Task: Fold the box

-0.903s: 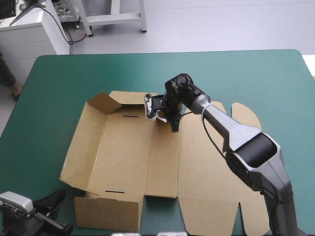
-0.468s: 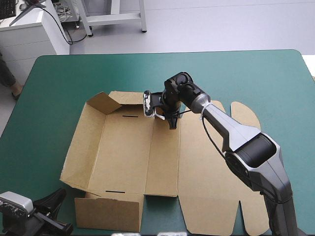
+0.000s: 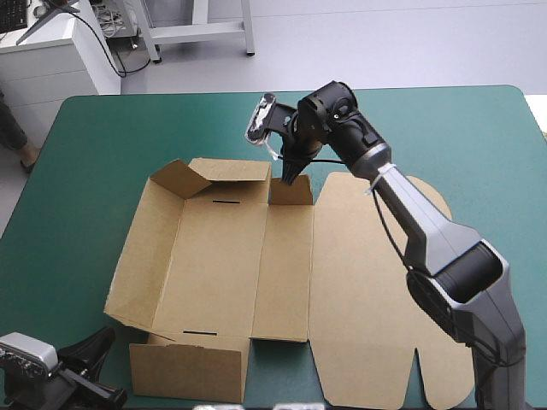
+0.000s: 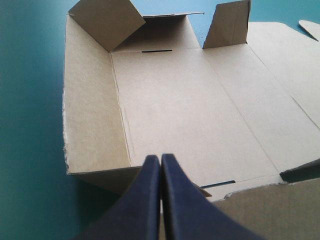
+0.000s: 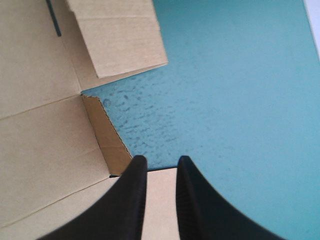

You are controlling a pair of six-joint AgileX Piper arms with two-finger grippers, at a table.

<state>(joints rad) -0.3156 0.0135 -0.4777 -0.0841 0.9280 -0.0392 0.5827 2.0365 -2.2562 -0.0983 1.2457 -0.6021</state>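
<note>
Right gripper (image 3: pixel 290 173): reaches to the far edge of the box (image 3: pixel 218 265). Its black fingers are slightly open above a small far flap (image 3: pixel 291 191), and a strip of brown board shows between them in the right wrist view.
Left gripper (image 4: pixel 160 161): fingers pressed together in one point, holding nothing. It sits low by the box's near-left corner and points across the floor panel.
Box: lies left of centre on the teal-green cover (image 3: pixel 427 128) and is only partly formed.
Left wall (image 3: pixel 141 256): raised, leaning outward.
Corner tab (image 3: pixel 181 178): at the far left, turned inward over the floor.
Far flap: stands roughly upright at the far end of the narrow panel, between the floor and the lid.
Lid panel (image 3: pixel 367 282): flat on the cover to the right, under the right arm.
Near flap (image 3: pixel 188 369): at the near edge, looks partly raised. I cannot tell its exact angle.
Step in hand: probably raising the end flaps, here the far one, before the walls are tucked.
Next move: calls for creasing this flap firmly along its fold line so it stays up. The narrow panel then has to be brought upright as the right wall. The left gripper looks free to steady the near end.
Risk: the thin flap may spring back down.
</note>
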